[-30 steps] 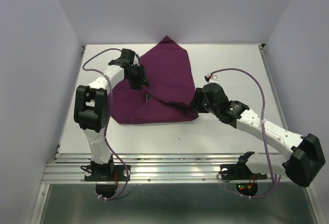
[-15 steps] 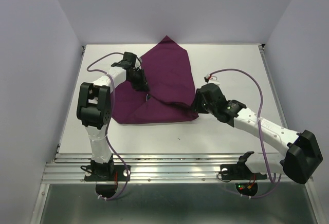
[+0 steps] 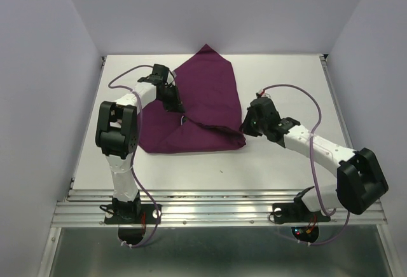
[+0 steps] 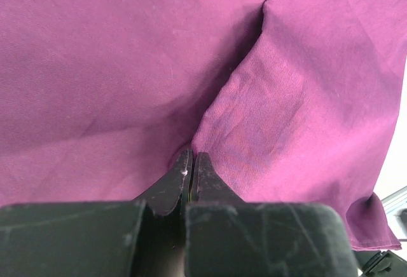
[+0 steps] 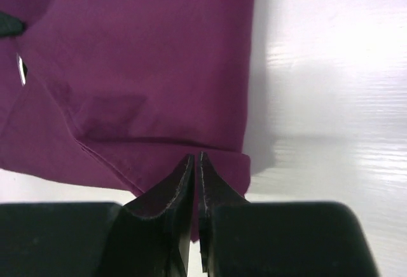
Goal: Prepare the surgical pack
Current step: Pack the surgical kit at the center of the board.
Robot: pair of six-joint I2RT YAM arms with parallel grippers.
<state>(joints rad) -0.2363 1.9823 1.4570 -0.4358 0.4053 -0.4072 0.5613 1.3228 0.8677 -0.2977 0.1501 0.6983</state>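
Purple cloth point(image 3: 203, 99): laid partly folded at centre of the surface point(image 3: 286, 74). Left end effector point(image 3: 173, 102): clenched on a fold. Right end effector point(image 3: 248, 124): closed and empty just above the lower-right corner. Further wrapping is judged outstanding.

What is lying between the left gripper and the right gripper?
The folded dark purple cloth, pinched by the left gripper; a small shiny bit peeks from its fold. Seen in the top view.

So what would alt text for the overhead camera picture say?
A large dark purple cloth lies partly folded on a pale table. The left gripper pinches its left part and the right gripper hovers above its near right corner.
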